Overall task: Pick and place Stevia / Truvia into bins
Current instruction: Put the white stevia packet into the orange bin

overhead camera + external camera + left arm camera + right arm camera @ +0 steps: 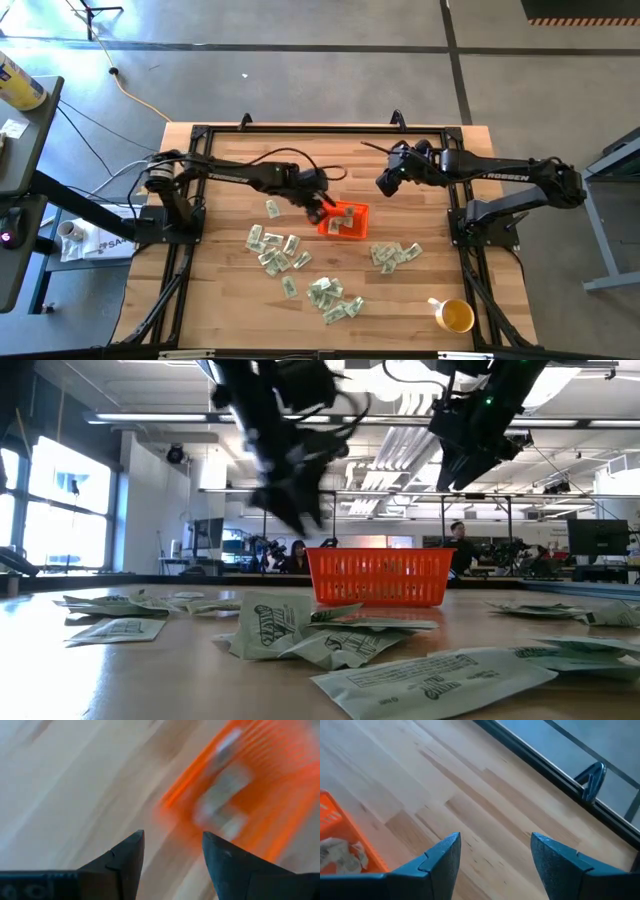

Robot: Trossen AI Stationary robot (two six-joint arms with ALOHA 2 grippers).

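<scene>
Hovering at orange bin [345, 221] edge, left end effector [318, 213] released (packets [220, 800] seemingly inside); right end effector [384, 184] released, apart.

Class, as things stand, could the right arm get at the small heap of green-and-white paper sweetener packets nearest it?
Probably yes: the right end effector is open and empty, and that heap of green-and-white paper sweetener packets lies uncovered on bare wooden table, nothing between.

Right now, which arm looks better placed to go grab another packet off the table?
Probably the left. Its pincer hangs open and empty at the orange bin's edge, close to the scattered packets. The right pincer, also open, hovers over bare wood farther from any packet.
</scene>
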